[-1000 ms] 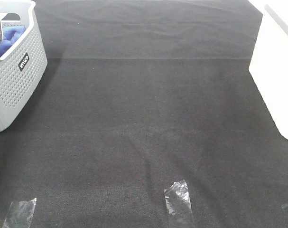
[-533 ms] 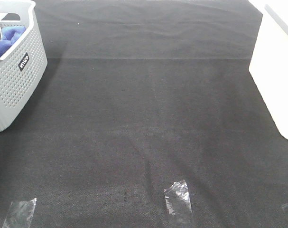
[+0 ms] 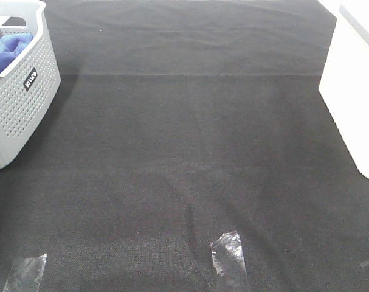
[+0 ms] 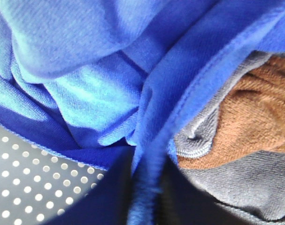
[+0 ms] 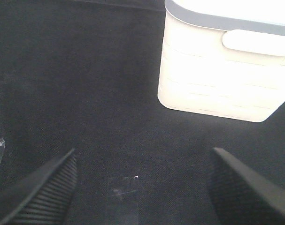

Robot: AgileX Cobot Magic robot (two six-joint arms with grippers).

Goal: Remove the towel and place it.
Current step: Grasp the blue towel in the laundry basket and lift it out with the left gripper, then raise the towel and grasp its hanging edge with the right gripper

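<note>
Basket interior (image 4: 25,187): towel (image 4: 86,93) apparently within left pincer (image 4: 147,166)

royal-blue towel (image 4: 86,84), gry dotted basket (image 3: 20,115); blk tablecloth (image 3: 190,152)

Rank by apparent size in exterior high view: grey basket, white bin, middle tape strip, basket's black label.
1. Grey perforated plastic basket and white plastic bin: look alike, both cropped by the frame, so unranked.
2. Clear middle tape strip.
3. Small black basket label.
</note>
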